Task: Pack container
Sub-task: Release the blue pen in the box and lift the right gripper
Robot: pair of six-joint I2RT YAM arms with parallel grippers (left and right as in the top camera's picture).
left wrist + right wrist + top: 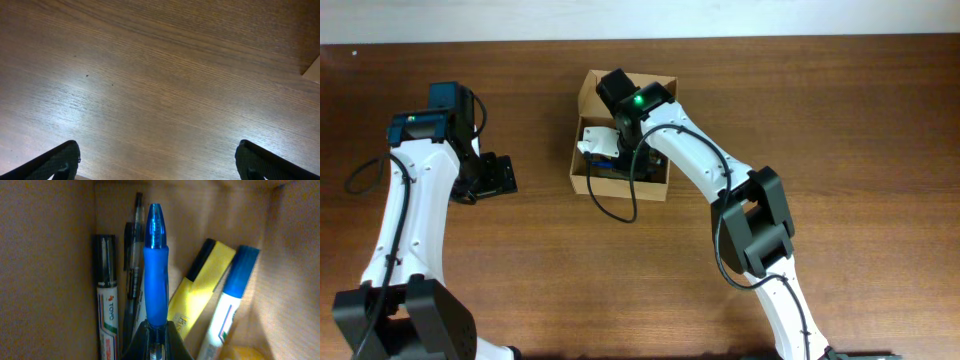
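Observation:
The container is a small tan cardboard box at the middle back of the table. My right arm reaches down into it. In the right wrist view my right gripper is shut on a blue pen, which points along the box floor between the cardboard walls. Beside the pen lie a black marker with a white label, a dark pen, a yellow highlighter and a blue-capped white marker. My left gripper hangs open over bare wood left of the box, nothing between its fingers.
The table is brown wood. A tan corner of the box shows at the right edge of the left wrist view. A small yellow-orange object lies in the box's far right corner. Black cables trail by both arms.

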